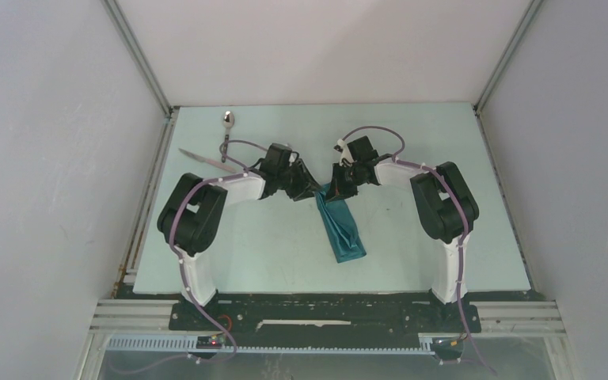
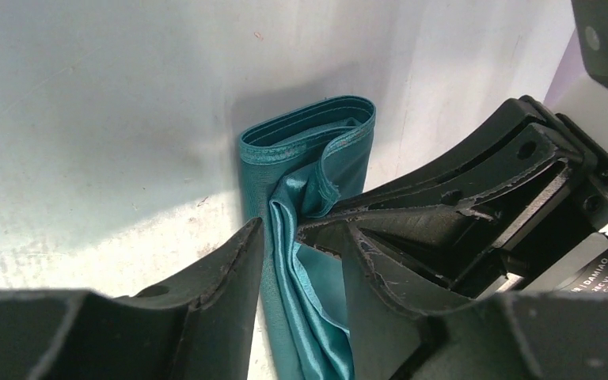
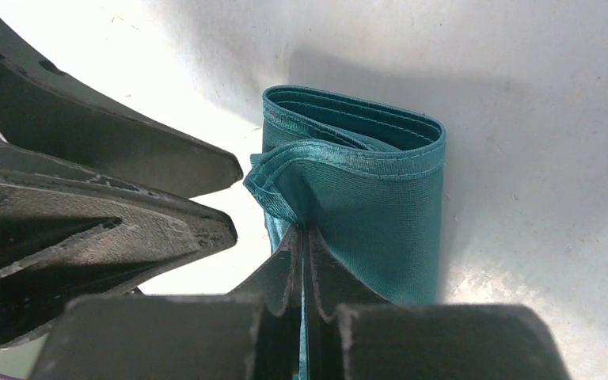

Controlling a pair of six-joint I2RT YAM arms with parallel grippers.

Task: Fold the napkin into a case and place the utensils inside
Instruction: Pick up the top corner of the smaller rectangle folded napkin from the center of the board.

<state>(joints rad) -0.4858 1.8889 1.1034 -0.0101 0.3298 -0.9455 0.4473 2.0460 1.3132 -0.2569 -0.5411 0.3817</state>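
From the top view, the napkin (image 1: pixel 344 233) lies near the middle of the pale desk (image 1: pixel 443 158) as a narrow teal strip, running from its far end between the two arms toward the near edge. Both arms reach in over that far end: the left gripper (image 1: pixel 310 190) comes from the left and the right gripper (image 1: pixel 337 190) from the right, close together. The spoon (image 1: pixel 227 120) and the knife (image 1: pixel 203 158) lie well apart from the cloth, at the far left of the desk beside the left arm.

In the left wrist view, the left gripper (image 2: pixel 301 237) has its jaws partly open, one on each side of the napkin (image 2: pixel 309 150) and not clamped on it. The right gripper (image 2: pixel 321 218) comes in from the right, its tip at a bunched fold.

The right wrist view shows the right gripper (image 3: pixel 304 241) with its jaws pressed together on a pinch of the napkin (image 3: pixel 380 182), the top layer puckered up at the tips. The layered hems curve round the strip's end beyond. The left gripper (image 3: pixel 237 198) stands just beside it on the left, its jaws apart.
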